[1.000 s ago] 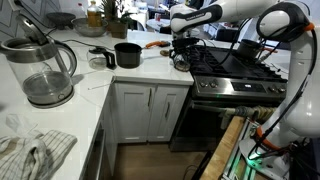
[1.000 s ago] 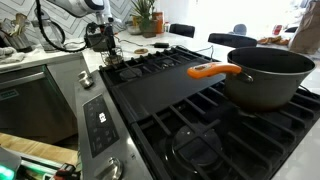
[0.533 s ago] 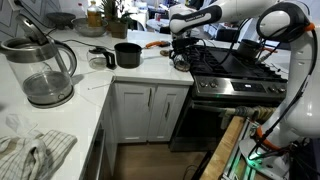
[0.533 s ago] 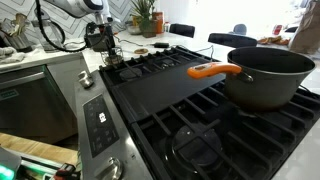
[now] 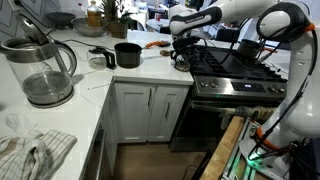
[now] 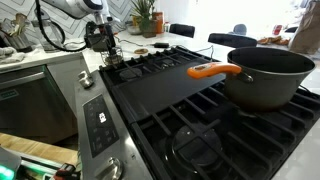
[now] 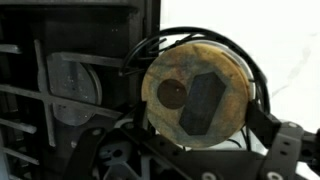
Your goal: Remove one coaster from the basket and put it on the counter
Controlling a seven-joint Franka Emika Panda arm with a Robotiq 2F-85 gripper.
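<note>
The gripper (image 5: 181, 50) hangs released, jaws spread wide, above the wire basket (image 7: 256, 80), whose round top coaster (image 7: 195, 90) lies flat, face up, with no long axis.

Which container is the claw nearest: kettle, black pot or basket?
The small basket beside the stove, under the gripper; black pot and kettle stand farther.

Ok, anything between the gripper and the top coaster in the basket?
Nothing. In the wrist view the open gripper hangs over the basket, with the top coaster unobstructed.
</note>
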